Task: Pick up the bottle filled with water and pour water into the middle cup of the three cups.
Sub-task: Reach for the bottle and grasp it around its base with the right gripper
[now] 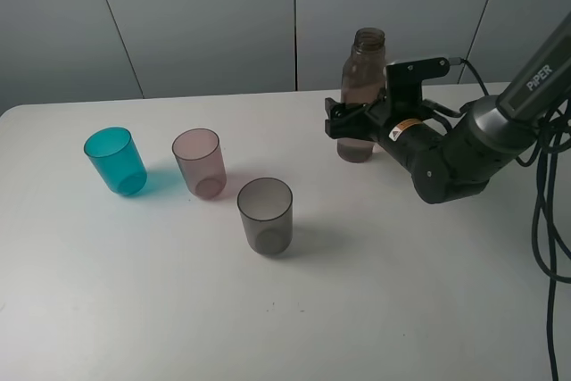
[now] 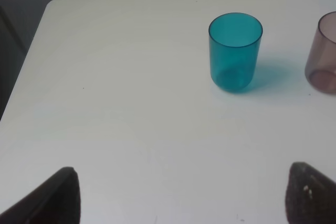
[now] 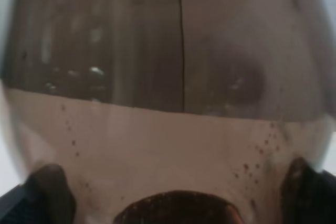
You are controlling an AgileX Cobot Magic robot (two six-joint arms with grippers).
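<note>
The right pincer stands spread wide. One finger sits on each side of the tall, slim, smoky brown-grey translucent plastic bottle. The bottle is upright on the white bench, capless, and low between those fingers. A water line shows across it.

Beyond this pincer's tips, well apart, stand three small translucent plastic tumblers. The smoky grey one is nearest, then the pinkish-mauve middle cup, and the teal one is farthest.

The left pincer is spread and empty, with the teal tumbler ahead of it.
</note>
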